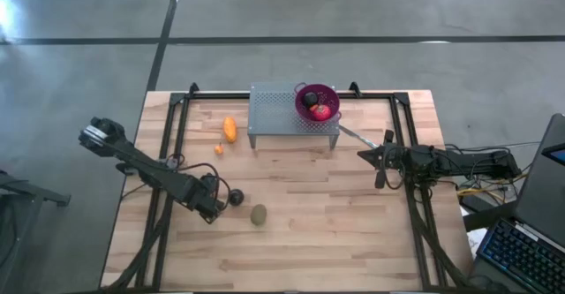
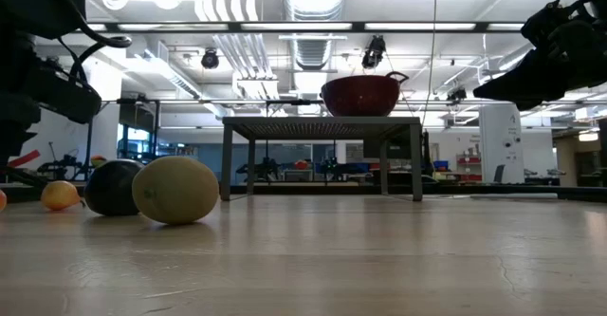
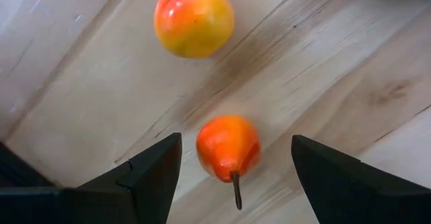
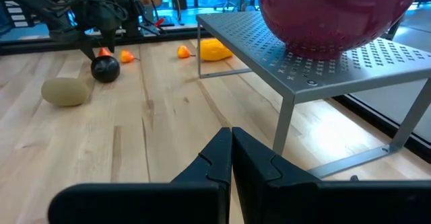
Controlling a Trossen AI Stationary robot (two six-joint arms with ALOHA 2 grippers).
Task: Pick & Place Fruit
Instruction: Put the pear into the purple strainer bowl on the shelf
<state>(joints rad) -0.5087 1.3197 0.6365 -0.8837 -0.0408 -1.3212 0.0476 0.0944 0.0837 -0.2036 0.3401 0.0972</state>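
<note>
Pale wooden tabletop, slatted, black rails along both sides; open workshop beyond.

Nearest edge: brown-green oval, lying on its side, long axis level with the boards in the low view. Just beside it, black round.

Left end effector: low over the boards beside the black round, fingers spread wide. Between them, untouched, small stemmed orange fruit; long axis in line with the approach, stem pointing back toward the wrist. Past it, larger orange-yellow fruit, apart.

Middle distance: small orange ball; then elongated orange fruit, long axis running near to far, slightly tilted.

Right end effector: waiting at the right side, fingers pressed together, holding nothing. Near its tip, silver utensil.

Farthest: grey perforated stand carrying purple bowl; inside, red fruit and a dark one.

Hazards, as judged:
- Uneven closing, one finger landing first: stemmed fruit rolled or squeezed out sideways.
- Pinch on the stem instead of the body: slip on lifting.
- Descent off-line: black round nudged into the oval.
- Carry too low: bowl rim struck, bowl pushed off the stand.
</note>
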